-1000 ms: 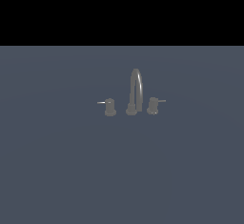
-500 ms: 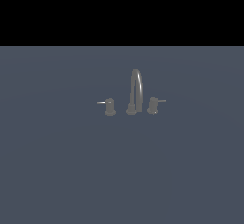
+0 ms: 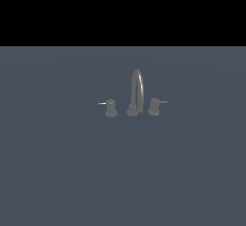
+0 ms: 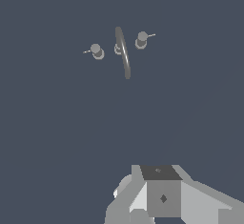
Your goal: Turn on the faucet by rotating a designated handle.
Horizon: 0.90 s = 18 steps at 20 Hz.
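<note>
Slate-blue flat ground (image 3: 67, 172) fills most of the exterior view under a black band, and it is the whole backdrop of the wrist view too. On it, near the middle of the exterior view, stands the faucet (image 3: 137, 93), a dull-grey set with a tall thin arched spout (image 3: 138, 88) on a round base. From the spout's base, the handle (image 3: 154, 106) sits at about 3 o'clock, a short grey knob with a thin pale lever pointing on toward 3 o'clock. Its twin knob (image 3: 111, 108) sits at about 9 o'clock from the base, lever pointing toward 9 o'clock. Both knobs stand apart from the spout.

Seen from the wrist camera, the faucet (image 4: 123, 51) lies well apart from the arm, with the handle (image 4: 141, 39) and twin knob (image 4: 97, 51) either side of the spout (image 4: 124, 54). Only the grey body of the gripper (image 4: 162, 194) shows; its fingertips are out of sight, so I cannot tell how wide it stands. No arm appears in the exterior view.
</note>
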Each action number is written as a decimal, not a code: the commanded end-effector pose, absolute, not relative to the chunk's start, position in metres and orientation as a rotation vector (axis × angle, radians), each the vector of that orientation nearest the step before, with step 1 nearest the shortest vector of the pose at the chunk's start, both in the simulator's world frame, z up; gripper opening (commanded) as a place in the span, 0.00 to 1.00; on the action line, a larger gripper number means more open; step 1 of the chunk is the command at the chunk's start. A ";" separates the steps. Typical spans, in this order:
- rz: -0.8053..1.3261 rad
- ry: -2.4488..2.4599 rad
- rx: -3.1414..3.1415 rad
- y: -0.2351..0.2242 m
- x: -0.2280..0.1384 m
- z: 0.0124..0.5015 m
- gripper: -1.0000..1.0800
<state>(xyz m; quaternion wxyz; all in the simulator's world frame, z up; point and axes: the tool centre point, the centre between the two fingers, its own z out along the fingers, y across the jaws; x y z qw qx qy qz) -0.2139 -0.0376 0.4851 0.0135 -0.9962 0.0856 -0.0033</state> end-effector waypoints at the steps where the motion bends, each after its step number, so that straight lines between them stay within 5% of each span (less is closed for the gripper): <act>1: -0.008 0.336 -3.091 -0.040 -0.197 0.481 0.00; 18: 0.013 0.918 -2.944 -0.070 -0.061 0.415 0.00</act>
